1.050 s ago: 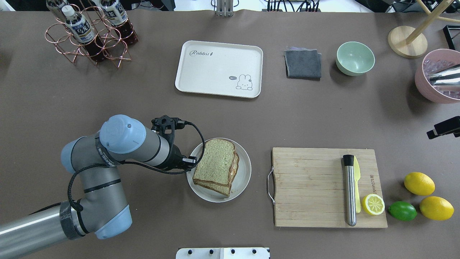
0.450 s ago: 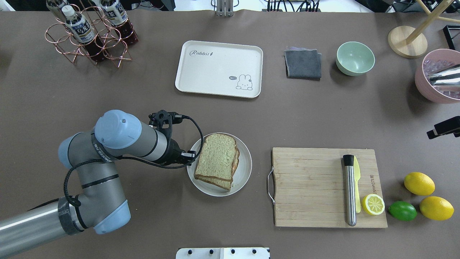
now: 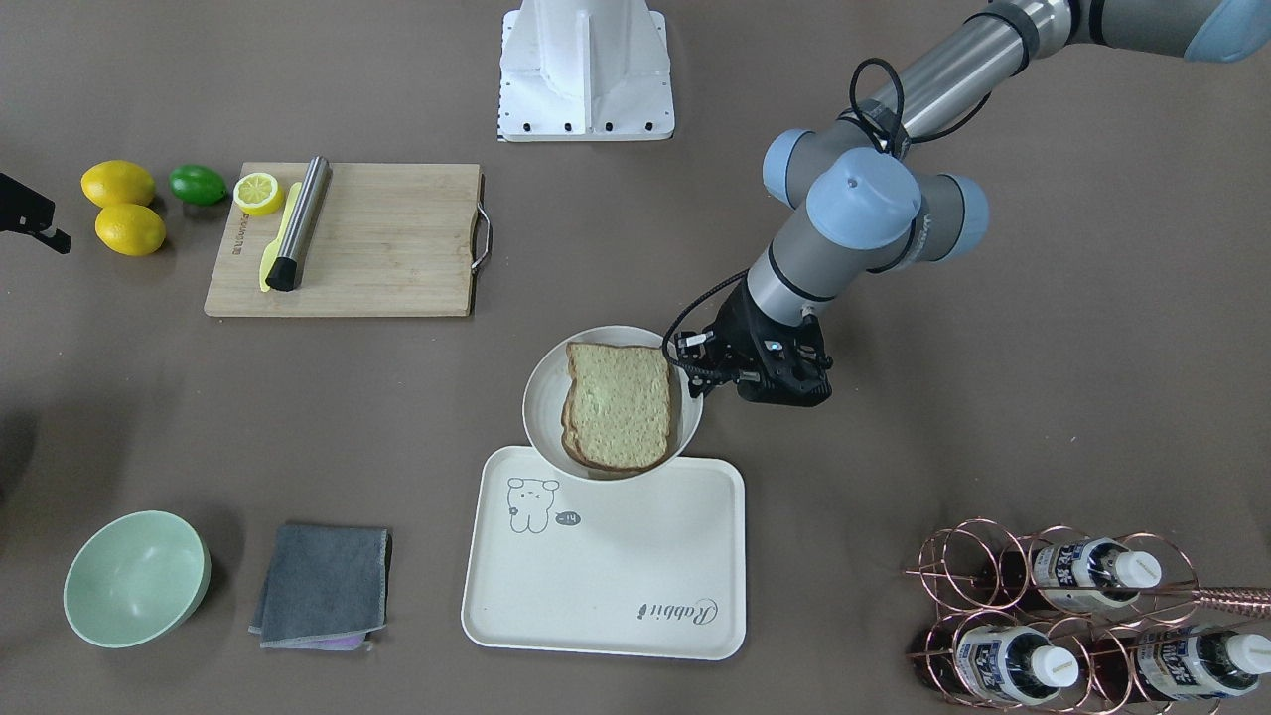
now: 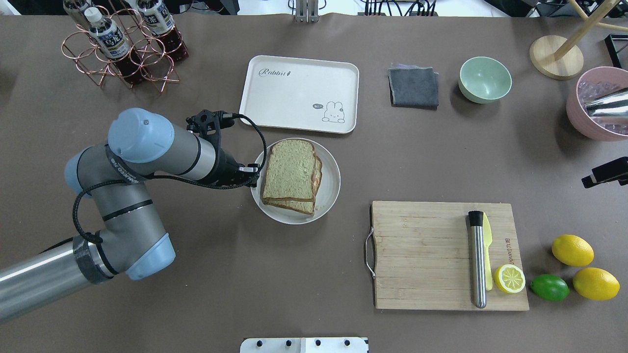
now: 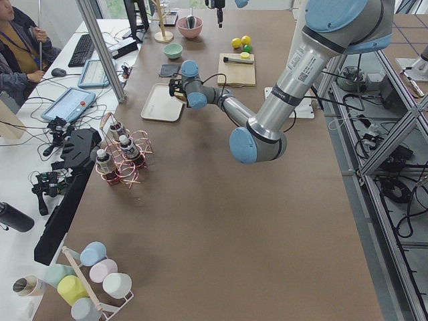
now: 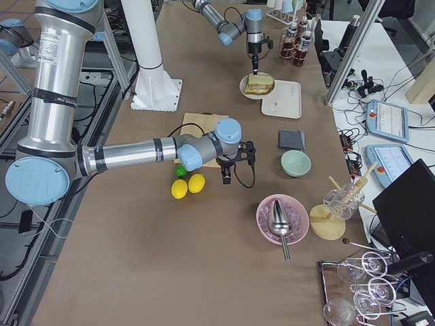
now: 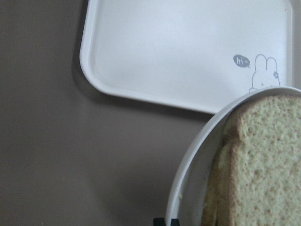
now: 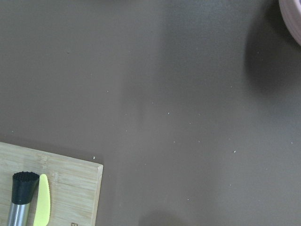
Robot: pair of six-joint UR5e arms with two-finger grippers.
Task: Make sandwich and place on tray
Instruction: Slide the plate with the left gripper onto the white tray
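We have carried the round white dish (image 4: 329,193) up the table since a second ago. It now hangs at the near edge of the tray (image 4: 294,93), with the sandwich (image 4: 289,171) riding on it. Our left gripper (image 4: 252,175) is clamped on the dish's rim. Our right gripper (image 4: 604,174) hangs well apart, and we cannot tell how its jaws stand. We judge the placing close.

The tray (image 4: 294,93) reads "Rabbit" and "hi".
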